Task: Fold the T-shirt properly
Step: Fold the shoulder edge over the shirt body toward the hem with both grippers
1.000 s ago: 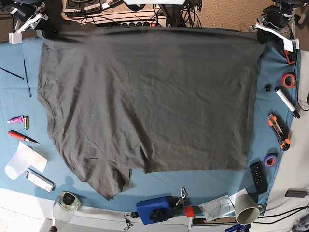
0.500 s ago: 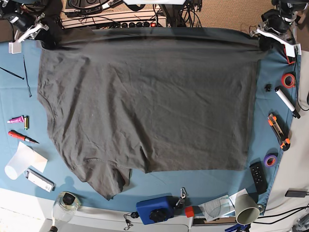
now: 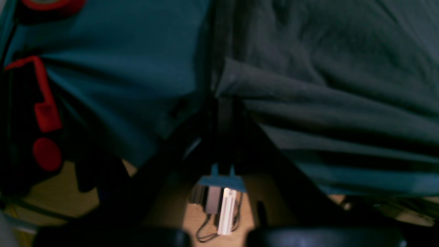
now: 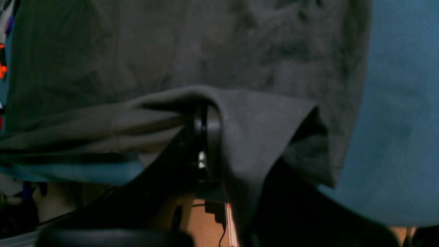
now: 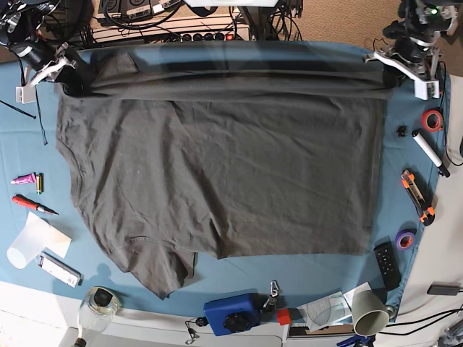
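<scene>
The dark grey T-shirt [image 5: 224, 166] lies spread over the blue tablecloth [image 5: 29, 130], with its far edge lifted and rolled into a band. My left gripper [image 5: 385, 71] is shut on the far right corner. My right gripper [image 5: 72, 74] is shut on the far left corner. In the left wrist view the gripper [image 3: 223, 103] pinches a point of the T-shirt [image 3: 325, 85], which stretches away taut. In the right wrist view the T-shirt [image 4: 171, 51] drapes over the shut gripper [image 4: 205, 116] and hides its tips.
Along the right edge lie a red tape roll [image 5: 432, 119], a marker [image 5: 430, 152], a utility knife [image 5: 418, 196], purple tape [image 5: 405, 239] and a remote [image 5: 387, 264]. A blue box [image 5: 233, 312] and paper cup [image 5: 369, 312] sit in front. A screwdriver [image 5: 32, 204] lies left.
Both grippers have drawn the far hem toward the near side. A doubled band of cloth now lies along the far edge, and blue tablecloth shows behind it.
</scene>
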Controlling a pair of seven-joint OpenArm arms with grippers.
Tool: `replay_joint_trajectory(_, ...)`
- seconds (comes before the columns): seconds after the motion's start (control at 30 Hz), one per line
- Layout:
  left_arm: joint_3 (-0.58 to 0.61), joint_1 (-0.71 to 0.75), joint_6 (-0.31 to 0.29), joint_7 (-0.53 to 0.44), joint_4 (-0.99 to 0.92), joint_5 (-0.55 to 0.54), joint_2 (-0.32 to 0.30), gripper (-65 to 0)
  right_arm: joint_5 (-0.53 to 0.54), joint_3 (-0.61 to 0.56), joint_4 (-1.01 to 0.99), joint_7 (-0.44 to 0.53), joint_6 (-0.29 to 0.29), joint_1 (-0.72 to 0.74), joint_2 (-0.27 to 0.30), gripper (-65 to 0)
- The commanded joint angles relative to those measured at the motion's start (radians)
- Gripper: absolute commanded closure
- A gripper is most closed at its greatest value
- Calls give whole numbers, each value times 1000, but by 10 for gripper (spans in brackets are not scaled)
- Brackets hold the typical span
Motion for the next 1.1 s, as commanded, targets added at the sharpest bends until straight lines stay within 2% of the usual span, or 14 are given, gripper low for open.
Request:
replay_joint_trajectory(0.0, 6, 6, 6, -43, 18, 15, -9, 0, 8, 8, 15, 31, 1, 2, 22, 0)
replay_joint_trajectory(0.27, 34, -61, 56, -60, 18, 96, -21, 0, -8, 8, 15, 45, 1, 2, 23, 0)
replay_joint_trajectory(0.5, 34, -72, 55, -63, 17, 108, -104, 0, -18, 8, 15, 50, 1, 26, 23, 0)
replay_joint_trajectory(0.73, 34, -75, 55, -91, 17, 101, -172, 0, -77, -29, 15, 51, 1, 66, 22, 0)
replay_joint_trajectory(0.93, 39, -111, 37, -104, 15, 71, -183, 0, -164, -111, 15, 120, -8, 72, 21, 0)
replay_joint_trajectory(1.07, 100, -143, 36, -105, 14, 77, -183, 0, -227, -119, 14, 137, -19, 88, 22, 0)
